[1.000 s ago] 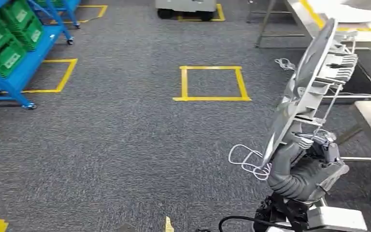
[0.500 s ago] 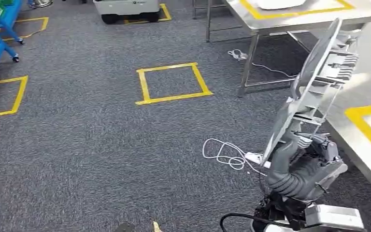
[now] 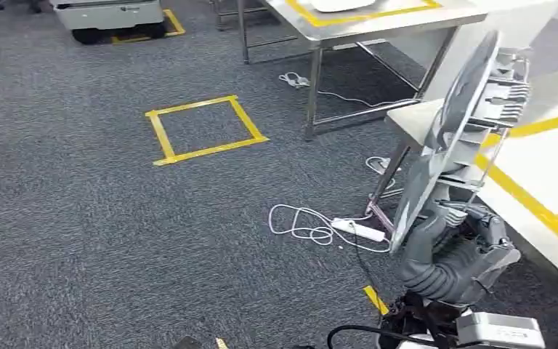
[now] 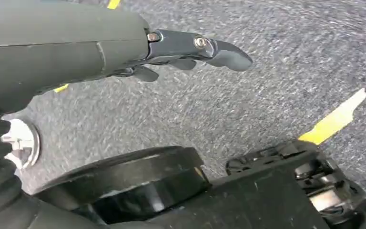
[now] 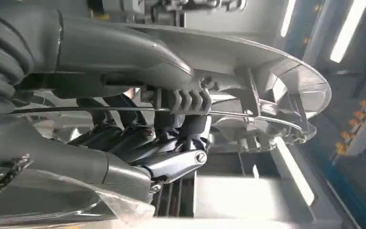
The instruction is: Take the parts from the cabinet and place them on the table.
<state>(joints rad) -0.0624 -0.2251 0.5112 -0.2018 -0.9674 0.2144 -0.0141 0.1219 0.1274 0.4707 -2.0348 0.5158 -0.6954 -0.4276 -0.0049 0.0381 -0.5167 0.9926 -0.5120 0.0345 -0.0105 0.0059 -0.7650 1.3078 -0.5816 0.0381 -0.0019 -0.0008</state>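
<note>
R hand [image 3: 456, 251] holds the grey part [image 3: 465, 123] upright, thumb one side, fingers [image 5: 124, 138] wrapped behind. It's near the counter [image 3: 545, 174] edge. L hand [image 4: 76, 47] holds nothing, fingers loosely out.

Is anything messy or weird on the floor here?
Yes. A white cable lies in loose loops on the grey carpet, joined to a white power strip beside the table leg. It sprawls across open floor, close to where the right hand holds the grey part.
</note>
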